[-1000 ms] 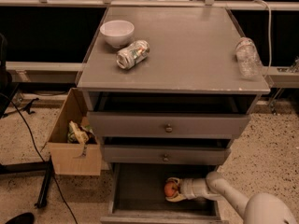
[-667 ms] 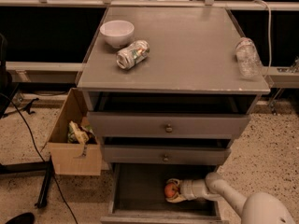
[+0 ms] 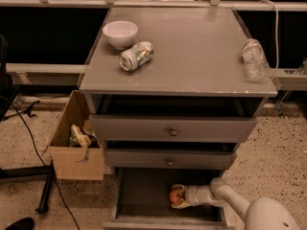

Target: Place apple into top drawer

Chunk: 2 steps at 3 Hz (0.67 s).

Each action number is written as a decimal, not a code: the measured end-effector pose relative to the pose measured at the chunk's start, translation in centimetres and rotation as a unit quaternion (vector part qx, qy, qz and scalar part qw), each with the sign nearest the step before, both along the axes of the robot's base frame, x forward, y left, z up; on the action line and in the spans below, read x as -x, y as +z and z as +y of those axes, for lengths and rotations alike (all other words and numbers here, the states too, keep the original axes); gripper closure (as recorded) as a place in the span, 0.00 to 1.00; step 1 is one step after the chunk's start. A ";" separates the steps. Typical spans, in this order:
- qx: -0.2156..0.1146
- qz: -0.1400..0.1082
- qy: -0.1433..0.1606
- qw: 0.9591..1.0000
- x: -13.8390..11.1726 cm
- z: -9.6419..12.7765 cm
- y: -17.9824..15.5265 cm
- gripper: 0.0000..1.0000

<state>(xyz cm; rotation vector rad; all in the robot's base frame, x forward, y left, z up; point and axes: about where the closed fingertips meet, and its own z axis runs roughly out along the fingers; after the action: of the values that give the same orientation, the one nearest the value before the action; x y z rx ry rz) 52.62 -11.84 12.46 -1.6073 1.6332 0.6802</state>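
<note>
The apple [image 3: 175,195] is small, round and red-orange, and sits inside the open bottom drawer [image 3: 144,190] of the grey cabinet. My gripper [image 3: 175,196] reaches into that drawer from the right, its white fingers closed around the apple above and below. The top drawer [image 3: 171,128] is pulled out a little, with a dark gap above its front. The middle drawer [image 3: 169,159] is also slightly out.
On the cabinet top [image 3: 192,56] stand a white bowl [image 3: 120,33], a crushed can [image 3: 136,55] on its side and a clear plastic bottle [image 3: 253,59]. A cardboard box [image 3: 76,143] with trash stands on the floor left of the cabinet. Black cables run along the left floor.
</note>
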 end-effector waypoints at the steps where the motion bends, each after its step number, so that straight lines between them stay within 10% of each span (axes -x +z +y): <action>1: 0.000 0.000 0.000 1.000 0.0 0.0 0.1 0.83; 2: 0.000 0.000 0.000 1.000 0.0 0.0 0.1 0.62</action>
<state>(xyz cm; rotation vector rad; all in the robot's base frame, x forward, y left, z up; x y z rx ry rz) 52.62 -11.83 12.51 -1.6073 1.6330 0.6804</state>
